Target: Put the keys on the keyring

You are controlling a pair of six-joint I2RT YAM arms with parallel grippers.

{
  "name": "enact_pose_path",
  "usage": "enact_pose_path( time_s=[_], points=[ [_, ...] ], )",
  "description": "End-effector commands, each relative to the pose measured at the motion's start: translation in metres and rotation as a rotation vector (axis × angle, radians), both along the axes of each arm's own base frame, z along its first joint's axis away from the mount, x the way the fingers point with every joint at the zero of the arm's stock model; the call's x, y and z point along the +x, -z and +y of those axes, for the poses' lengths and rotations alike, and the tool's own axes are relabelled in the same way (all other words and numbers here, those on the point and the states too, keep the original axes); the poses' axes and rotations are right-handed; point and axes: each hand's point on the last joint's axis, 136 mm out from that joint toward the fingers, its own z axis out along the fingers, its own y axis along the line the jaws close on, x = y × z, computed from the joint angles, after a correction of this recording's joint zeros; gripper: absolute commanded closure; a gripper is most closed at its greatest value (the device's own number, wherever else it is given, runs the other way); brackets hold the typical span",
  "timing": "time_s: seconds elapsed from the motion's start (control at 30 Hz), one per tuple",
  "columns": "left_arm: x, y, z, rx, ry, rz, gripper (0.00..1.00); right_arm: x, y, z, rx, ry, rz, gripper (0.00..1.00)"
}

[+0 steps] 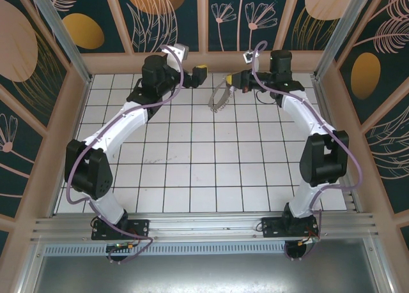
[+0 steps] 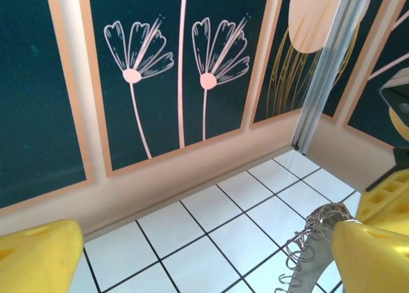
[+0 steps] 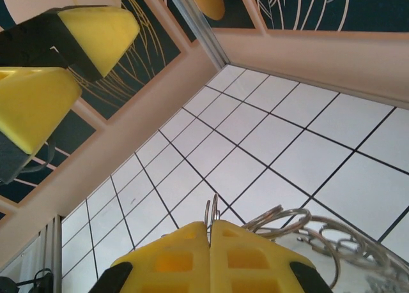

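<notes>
Over the far rows of the white tiled counter [image 1: 192,172], the left claw [image 1: 199,71] stands spread wide near the right claw [image 3: 209,232], which is pinched tight on the keyring [image 1: 219,98], its silvery loops hanging below.

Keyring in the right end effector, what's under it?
White table tiles lie under the keyring, pinched by the shut right end effector. Its silvery loops hang in the air, well clear of the tiles.
</notes>
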Motion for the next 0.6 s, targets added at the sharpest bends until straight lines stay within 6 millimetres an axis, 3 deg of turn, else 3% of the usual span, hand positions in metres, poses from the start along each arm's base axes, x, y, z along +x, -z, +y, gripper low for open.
enact_pose_path(
  time_s=[0.0, 0.37, 0.57],
  points=[
    [-0.002, 0.0, 0.0, -0.002, 0.063, 0.015, 0.01, -0.004, -0.019, 0.004, 0.014, -0.07, -0.069, 1.0],
    [0.0, 0.004, 0.007, 0.011, 0.237, 0.021, 0.01, -0.013, -0.03, 0.005, -0.023, -0.133, -0.089, 1.0],
    [-0.014, 0.008, 0.003, 0.034, 0.369, 0.021, 0.04, -0.024, -0.033, 0.006, -0.019, -0.177, -0.094, 1.0]
  ],
)
